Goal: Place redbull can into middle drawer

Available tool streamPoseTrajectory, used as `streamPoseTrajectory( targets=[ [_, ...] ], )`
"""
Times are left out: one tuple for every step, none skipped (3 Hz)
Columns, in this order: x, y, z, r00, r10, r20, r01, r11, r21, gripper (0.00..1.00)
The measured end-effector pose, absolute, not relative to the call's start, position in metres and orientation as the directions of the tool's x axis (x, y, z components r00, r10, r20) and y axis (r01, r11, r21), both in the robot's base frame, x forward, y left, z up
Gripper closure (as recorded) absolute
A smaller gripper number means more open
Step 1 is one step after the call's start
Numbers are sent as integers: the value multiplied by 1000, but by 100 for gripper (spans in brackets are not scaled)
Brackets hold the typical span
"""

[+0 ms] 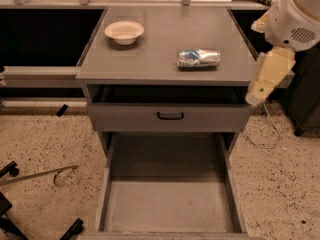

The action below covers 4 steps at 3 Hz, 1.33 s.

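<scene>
The redbull can [198, 58] lies on its side on the gray cabinet top [160, 39], right of the middle. The middle drawer [170, 204] is pulled fully out below, and its bare floor holds nothing. My gripper [256, 98] hangs off the cabinet's right front corner, higher than the top's edge, pointing down. It is right of the can and a little nearer to me than the can, and touches nothing.
A cream shallow bowl [124, 32] stands at the back left of the top. Above the open drawer is a gray drawer front with a black handle [170, 116]. Metal legs and a black caster [10, 170] lie on the speckled floor at left. A thin cable [272, 129] trails at right.
</scene>
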State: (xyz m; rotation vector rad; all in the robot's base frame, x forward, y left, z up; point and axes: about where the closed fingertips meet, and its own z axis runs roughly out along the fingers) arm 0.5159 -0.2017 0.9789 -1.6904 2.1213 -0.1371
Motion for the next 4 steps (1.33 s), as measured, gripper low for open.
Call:
streamPoseTrajectory(
  targets=[
    [566, -190, 979, -124, -953, -276, -906, 222, -360, 0],
    [618, -158, 970, -13, -951, -309, -935, 121, -333, 0],
    [632, -156, 983, 1, -945, -328, -922, 126, -365, 0],
    [639, -154, 980, 4, -940, -341, -918, 131, -373, 0]
  ],
)
